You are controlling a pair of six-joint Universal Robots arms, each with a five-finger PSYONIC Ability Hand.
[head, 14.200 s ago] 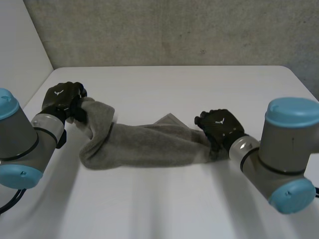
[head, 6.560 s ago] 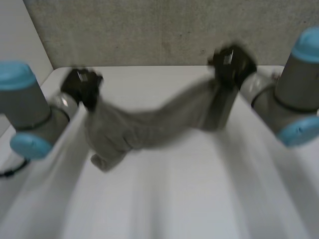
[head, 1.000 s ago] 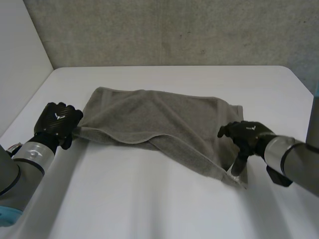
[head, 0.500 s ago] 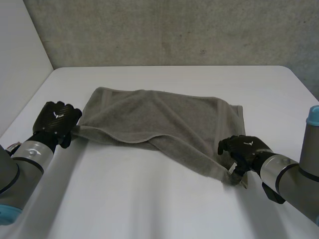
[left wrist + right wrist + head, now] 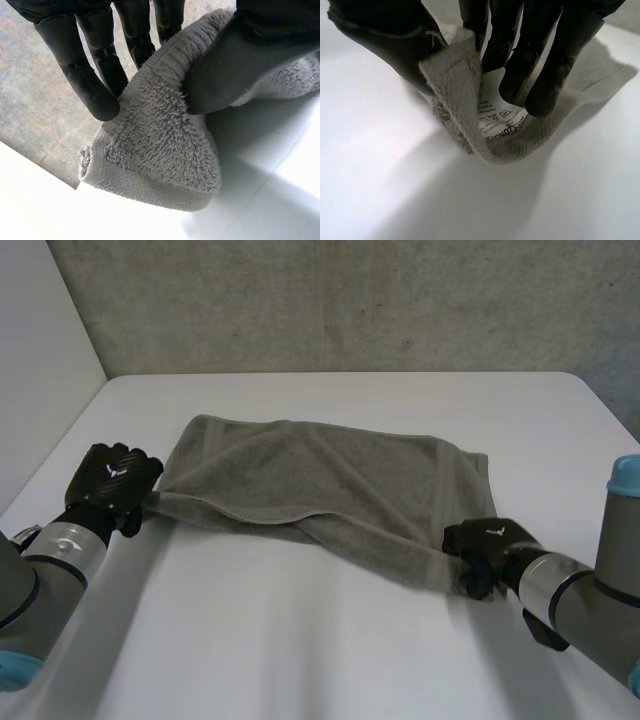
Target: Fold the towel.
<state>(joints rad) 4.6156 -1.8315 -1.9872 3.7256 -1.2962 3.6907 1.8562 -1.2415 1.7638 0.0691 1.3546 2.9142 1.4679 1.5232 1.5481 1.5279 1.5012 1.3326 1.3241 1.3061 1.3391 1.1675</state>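
- Towel (image 5: 325,478) lies spread across the middle of the counter (image 5: 300,640), long side running between the two arms. Far edge is flat and fairly straight.
- Near side isn't tidy. A curved hem sits over another layer, and the near edge slants from the near-left corner to the near-right one.
- Left hand (image 5: 112,480) is at the near-left corner, raised above the counter. Its wrist view shows thumb on one face and fingers on the other, clamping the terry corner, so it's grasping the towel.
- Right hand (image 5: 483,545) is at the near-right corner, down at counter level. Its wrist view shows the corner bunched between thumb and fingers, with the care label (image 5: 496,119) in the pinch. It's grasping the towel too.
- Why corners: I read this as holding the two ends of one long edge so that edge can travel as a straight line, with the rest pinned by its own weight on the counter.
- Why the right is low: a hand near the surface leaves the cloth there lying flat rather than hanging.
- Judgement: the fold proper isn't made yet; this looks like grip-secured, ready to lift and carry the near edge over to the far one.
- Risk: the right pinch looks bunched, label included, so that corner may slip or land twisted. The slanted near edge suggests the fold could come out skewed unless the hands first pull the edge taut.
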